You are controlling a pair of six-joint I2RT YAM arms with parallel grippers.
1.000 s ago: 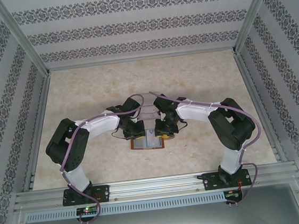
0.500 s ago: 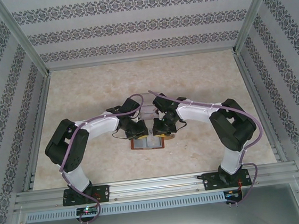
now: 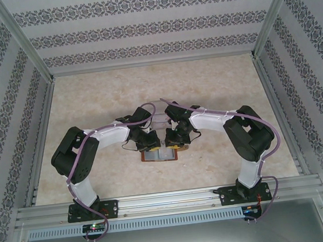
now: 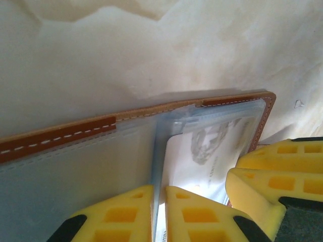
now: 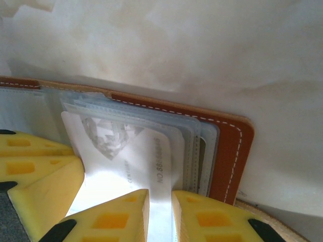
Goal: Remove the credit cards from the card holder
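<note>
Both narrow, the left pincer [image 4: 159,214] is parted at the holder [image 4: 60,133] and the right pincer [image 5: 159,217] is parted over a card [image 5: 136,156], which once gripped likely needs a straight pull back toward its wrist.

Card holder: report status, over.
Left gripper part open at card holder inner pocket. Right gripper part open over top credit card, not yet out. Grippers crowded side by side.

Beige marbled tabletop [image 3: 215,86]; damask-striped wallpaper walls [image 3: 151,26]; aluminium frame rails [image 3: 170,200].
</note>
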